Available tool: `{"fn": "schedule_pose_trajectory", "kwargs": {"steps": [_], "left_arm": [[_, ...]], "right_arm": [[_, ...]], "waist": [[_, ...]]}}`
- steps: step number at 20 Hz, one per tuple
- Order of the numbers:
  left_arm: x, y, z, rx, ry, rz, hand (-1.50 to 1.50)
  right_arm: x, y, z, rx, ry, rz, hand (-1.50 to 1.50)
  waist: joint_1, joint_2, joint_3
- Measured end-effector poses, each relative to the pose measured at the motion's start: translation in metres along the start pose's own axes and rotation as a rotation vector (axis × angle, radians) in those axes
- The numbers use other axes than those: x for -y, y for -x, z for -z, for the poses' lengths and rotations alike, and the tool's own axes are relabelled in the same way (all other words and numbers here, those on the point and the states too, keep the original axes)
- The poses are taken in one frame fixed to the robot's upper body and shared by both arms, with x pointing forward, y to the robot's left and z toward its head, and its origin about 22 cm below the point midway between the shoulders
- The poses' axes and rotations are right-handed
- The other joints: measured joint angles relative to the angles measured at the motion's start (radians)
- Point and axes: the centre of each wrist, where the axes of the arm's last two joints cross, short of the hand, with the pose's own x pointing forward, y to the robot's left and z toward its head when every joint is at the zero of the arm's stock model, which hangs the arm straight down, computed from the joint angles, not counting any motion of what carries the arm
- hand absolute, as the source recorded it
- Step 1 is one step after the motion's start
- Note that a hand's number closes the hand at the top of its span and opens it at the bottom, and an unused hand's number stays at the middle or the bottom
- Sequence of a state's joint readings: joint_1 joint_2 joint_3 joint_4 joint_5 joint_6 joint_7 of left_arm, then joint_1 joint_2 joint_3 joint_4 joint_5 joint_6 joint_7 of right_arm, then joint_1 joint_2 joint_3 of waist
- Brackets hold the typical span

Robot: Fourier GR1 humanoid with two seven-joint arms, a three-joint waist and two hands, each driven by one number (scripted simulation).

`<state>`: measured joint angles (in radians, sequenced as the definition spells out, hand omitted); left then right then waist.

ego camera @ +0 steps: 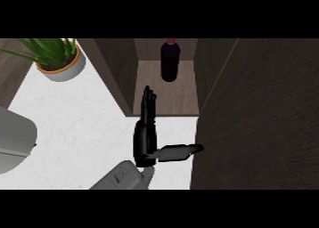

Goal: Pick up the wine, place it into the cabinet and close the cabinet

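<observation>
Drawing back from the cabinet [165, 95], the hand [146, 133] stands edge-on, fingers straight, thumb out, clear of the wine [170, 62].

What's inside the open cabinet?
A dark wine bottle stands inside the cabinet, near the back on its wooden floor. Nothing else shows there. The open door on the right hides whatever lies behind it.

You have open cabinet [167, 95] floor ahead up to the wine [170, 60] at the back; the open door [261, 129] walls off your right, bare tabletop [76, 129] lies left.
</observation>
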<state>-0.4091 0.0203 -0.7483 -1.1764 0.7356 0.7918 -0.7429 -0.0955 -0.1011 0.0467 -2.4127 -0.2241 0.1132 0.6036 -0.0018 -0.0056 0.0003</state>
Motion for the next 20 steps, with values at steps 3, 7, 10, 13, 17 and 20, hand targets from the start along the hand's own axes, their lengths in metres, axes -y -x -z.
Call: {"fn": "schedule_pose_trajectory", "kwargs": {"steps": [3,7,10,13,17,20], "left_arm": [[-0.002,-0.012,-0.017,0.009,-0.006,-0.018,-1.5],[-0.002,-0.032,-0.036,0.01,-0.031,-0.02,-1.5],[-0.011,-0.042,-0.044,0.018,-0.045,-0.014,-1.5],[-0.018,-0.058,-0.058,0.029,-0.051,-0.038,-1.5],[-0.036,-0.07,-0.074,0.039,-0.033,-0.046,-1.5],[-0.045,-0.08,-0.086,0.046,-0.005,-0.05,-1.5]], "right_arm": [[0.003,0.001,-0.002,-0.001,0.005,-0.018,-1.5],[0.005,-0.001,-0.001,0.004,0.015,-0.027,-1.5],[0.006,0.002,-0.003,0.006,0.013,-0.027,-1.5],[0.008,0.002,-0.004,0.001,0.004,-0.044,-1.5],[0.002,0.006,-0.006,-0.018,-0.031,-0.025,-1.5],[0.004,0.008,-0.007,-0.037,-0.052,-0.033,1.5]], "waist": [[0.002,0.001,0.0],[0.004,0.001,0.0],[0.003,0.002,0.0],[0.003,0.002,0.0],[0.002,0.002,0.0],[0.002,0.002,0.0]]}}
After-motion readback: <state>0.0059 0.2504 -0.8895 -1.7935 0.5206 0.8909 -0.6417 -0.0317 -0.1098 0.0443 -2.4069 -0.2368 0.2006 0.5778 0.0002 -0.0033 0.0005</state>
